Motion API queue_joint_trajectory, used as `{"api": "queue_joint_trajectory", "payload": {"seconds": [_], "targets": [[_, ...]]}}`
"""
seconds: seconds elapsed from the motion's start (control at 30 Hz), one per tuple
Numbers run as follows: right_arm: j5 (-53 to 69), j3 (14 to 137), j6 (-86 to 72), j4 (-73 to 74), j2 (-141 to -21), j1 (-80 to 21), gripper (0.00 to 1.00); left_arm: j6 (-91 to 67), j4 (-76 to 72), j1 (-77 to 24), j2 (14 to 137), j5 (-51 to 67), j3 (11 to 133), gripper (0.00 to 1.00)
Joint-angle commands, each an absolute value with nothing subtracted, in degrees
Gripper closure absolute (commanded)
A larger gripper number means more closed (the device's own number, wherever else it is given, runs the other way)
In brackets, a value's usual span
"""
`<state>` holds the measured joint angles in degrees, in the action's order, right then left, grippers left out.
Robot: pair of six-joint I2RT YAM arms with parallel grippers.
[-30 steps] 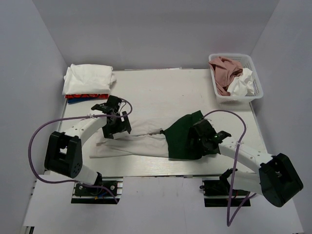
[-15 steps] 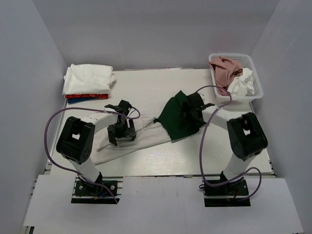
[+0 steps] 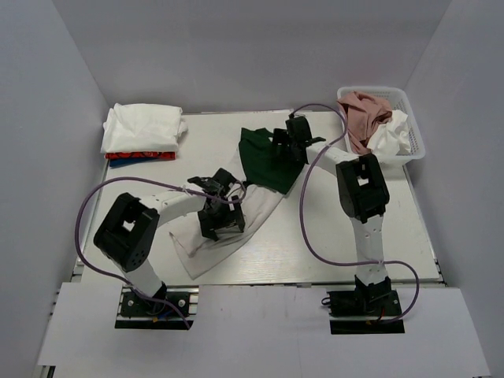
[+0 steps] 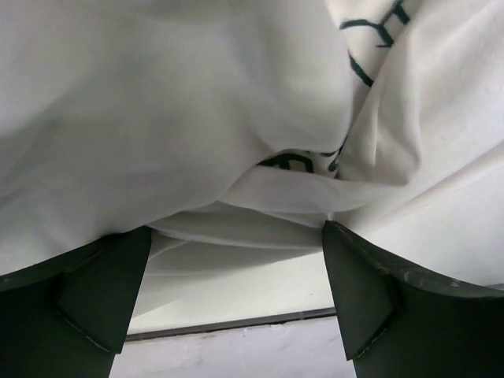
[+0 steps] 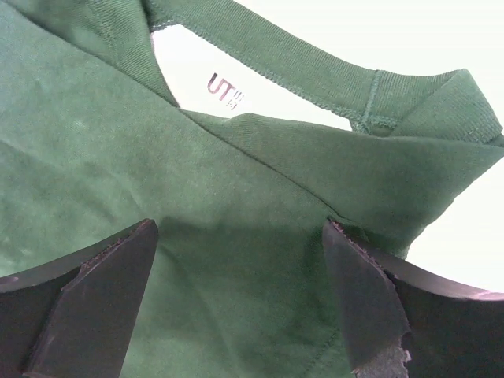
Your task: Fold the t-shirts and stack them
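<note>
An off-white printed t-shirt (image 3: 260, 206) lies crumpled in a diagonal strip on the table. My left gripper (image 3: 224, 214) sits on its middle, open; in the left wrist view its folds (image 4: 236, 142) bunch just past the open gripper (image 4: 236, 283), touching the fingertips (image 4: 358, 283). The same shirt's dark green end lies at the far middle, its collar and label (image 5: 227, 91) showing. My right gripper (image 3: 285, 142) is open and pressed flat on the green cloth (image 5: 236, 205), its jaws (image 5: 240, 276) spread wide with only flat fabric between them.
A folded stack sits at the far left: a white shirt (image 3: 142, 126) over red and blue ones (image 3: 135, 155). A white lattice basket (image 3: 413, 134) at the far right holds a dusty pink shirt (image 3: 361, 112) and a white one (image 3: 391, 136). Purple cables loop over the table (image 3: 339, 236).
The right arm swung from the near right to the far middle, and the green end moved with it. The left gripper shifted right; the off-white shirt turned into a diagonal strip.
</note>
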<state>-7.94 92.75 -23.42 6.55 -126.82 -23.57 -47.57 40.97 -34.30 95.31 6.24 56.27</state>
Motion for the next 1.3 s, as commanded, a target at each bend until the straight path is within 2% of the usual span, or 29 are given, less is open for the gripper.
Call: {"api": "queue_joint_trajectory", "payload": {"seconds": [0.0,0.1,0.2,0.27,0.37,0.5,0.53,0.57,0.67,0.97,1.0,1.17,1.27], "targets": [[-0.8,93.7,-20.3,7.7,-123.7,-23.3,0.10,-48.6,44.2,-38.9,93.6,-0.2,60.1,0.00],[4.5,87.2,-17.7,2.9,-114.0,-23.8,0.10,-40.0,51.2,-41.6,90.6,-11.5,69.0,0.00],[4.2,82.8,-17.3,4.2,-107.3,-23.7,0.10,-32.5,51.2,-41.6,90.7,-15.3,73.1,0.00],[2.6,80.2,-17.7,6.7,-101.5,-23.8,0.10,-22.4,46.0,-42.1,92.1,-14.3,75.1,0.00],[-4.6,74.4,-20.1,9.9,-94.3,-23.6,0.10,-11.3,38.1,-42.1,98.7,-8.6,79.0,0.00],[-11.9,64.8,-24.3,10.9,-81.1,-23.3,0.10,-6.1,40.8,-42.1,112.7,-8.1,92.3,0.00],[-12.8,58.4,-26.9,10.0,-78.9,-23.4,0.10,-5.5,41.7,-42.1,115.5,-8.1,97.7,0.00],[-12.2,56.0,-27.6,8.5,-72.7,-23.4,0.10,-4.3,43.4,-42.1,120.4,-7.6,100.1,0.00],[-8.1,45.9,-30.2,5.8,-64.4,-23.3,0.10,-4.3,47.1,-42.1,126.4,-9.3,107.4,0.00],[-2.2,33.3,-27.7,7.2,-56.0,-23.3,0.10,-3.8,49.6,-41.0,139.6,-10.8,117.0,0.00],[-1.8,32.3,-26.3,7.1,-54.9,-23.3,0.10,-3.8,50.2,-41.0,144.1,-10.8,124.2,0.00],[1.2,32.2,-22.8,7.6,-53.0,-23.4,0.10,-3.8,50.2,-40.4,151.5,-10.3,134.4,0.00],[4.3,32.2,-18.7,7.7,-53.5,-23.6,0.10,-4.9,44.0,-40.4,152.3,-11.9,135.2,0.00]]}}
